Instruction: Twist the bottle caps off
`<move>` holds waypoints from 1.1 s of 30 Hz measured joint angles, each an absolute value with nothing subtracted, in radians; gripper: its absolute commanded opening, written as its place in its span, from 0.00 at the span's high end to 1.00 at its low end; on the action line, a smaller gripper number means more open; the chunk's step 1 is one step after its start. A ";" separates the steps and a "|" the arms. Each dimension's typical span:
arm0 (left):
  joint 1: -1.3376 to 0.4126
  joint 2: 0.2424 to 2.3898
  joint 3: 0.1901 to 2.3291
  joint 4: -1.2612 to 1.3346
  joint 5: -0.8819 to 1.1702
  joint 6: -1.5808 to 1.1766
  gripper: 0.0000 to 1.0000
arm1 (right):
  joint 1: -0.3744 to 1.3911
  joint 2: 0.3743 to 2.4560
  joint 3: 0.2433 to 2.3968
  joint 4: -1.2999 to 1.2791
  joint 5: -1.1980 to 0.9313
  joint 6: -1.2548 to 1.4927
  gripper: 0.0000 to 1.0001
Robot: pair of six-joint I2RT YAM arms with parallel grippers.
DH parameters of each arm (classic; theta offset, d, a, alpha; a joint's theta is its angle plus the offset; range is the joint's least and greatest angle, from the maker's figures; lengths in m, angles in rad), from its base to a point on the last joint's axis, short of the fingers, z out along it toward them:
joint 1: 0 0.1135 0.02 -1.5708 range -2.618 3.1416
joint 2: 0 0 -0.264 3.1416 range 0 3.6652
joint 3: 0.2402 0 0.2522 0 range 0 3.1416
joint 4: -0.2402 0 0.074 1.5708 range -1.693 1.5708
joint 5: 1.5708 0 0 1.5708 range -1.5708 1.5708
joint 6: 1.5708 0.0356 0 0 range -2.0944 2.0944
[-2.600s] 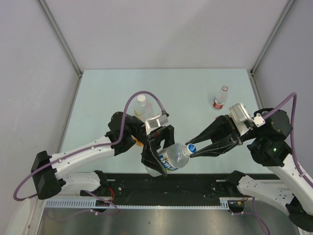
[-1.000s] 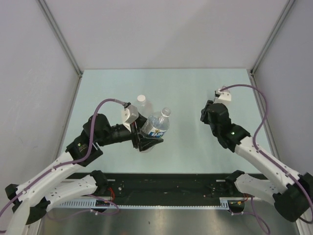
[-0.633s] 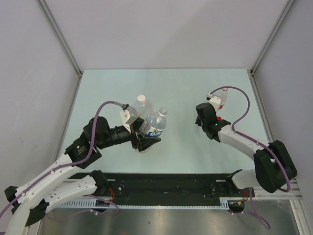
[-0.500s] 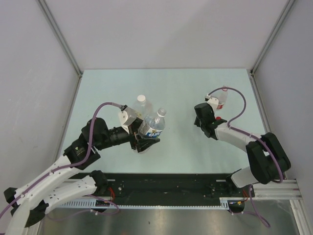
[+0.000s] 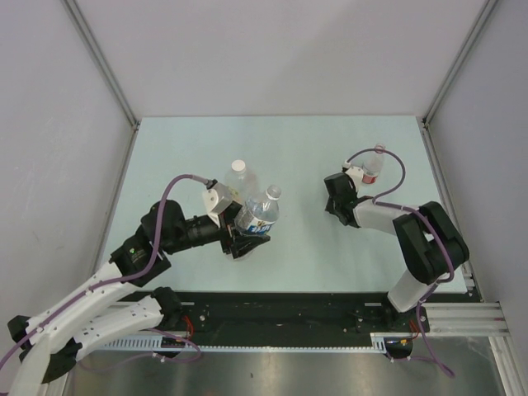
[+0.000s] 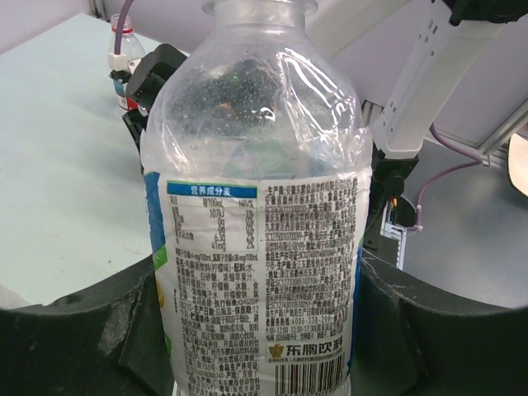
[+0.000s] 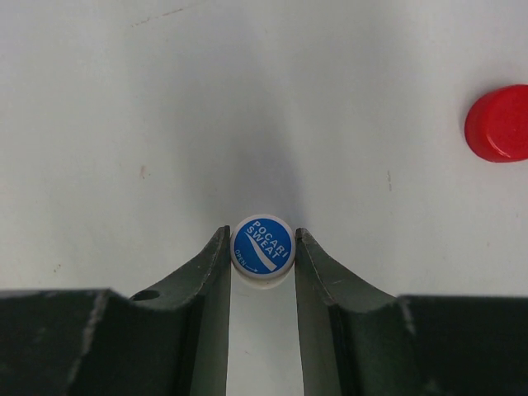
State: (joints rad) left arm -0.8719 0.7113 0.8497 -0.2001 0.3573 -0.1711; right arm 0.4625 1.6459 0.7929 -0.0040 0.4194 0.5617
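My left gripper (image 5: 246,239) is shut on the blue-labelled bottle (image 5: 257,214), which stands upright with its neck (image 6: 260,7) bare; in the left wrist view the bottle (image 6: 256,247) fills the space between the jaws. My right gripper (image 7: 262,245) points down at the table and is shut on the blue cap (image 7: 262,243), close to the surface. A red cap (image 7: 497,122) lies loose on the table to its right. The small red-labelled bottle (image 5: 372,167) stands just beyond the right wrist (image 5: 337,200). The large bottle (image 5: 235,183) keeps its white cap (image 5: 238,167).
The large bottle stands right behind my left gripper. The right arm is folded back tightly, with its cable (image 5: 388,161) looping round the small bottle. Grey walls (image 5: 82,99) enclose the table on three sides.
The right arm has swung in and down toward the table beside the small bottle, carrying the blue cap. The left gripper has moved aside and a little down, turning its bottle upright.
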 measured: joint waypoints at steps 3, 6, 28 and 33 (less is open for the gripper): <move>-0.872 0.712 0.845 -0.199 0.358 -0.171 1.00 | 0.458 1.677 0.822 0.005 0.419 0.561 1.00; -0.872 0.713 0.844 -0.197 0.358 -0.171 1.00 | 0.451 1.705 0.852 0.006 0.419 0.561 1.00; -0.872 0.720 0.818 -0.189 0.357 -0.165 0.98 | 0.437 1.740 0.916 -0.062 0.391 0.545 0.46; -0.872 0.720 0.817 -0.188 0.344 -0.165 0.98 | 0.446 1.656 0.913 -0.155 0.374 0.553 0.43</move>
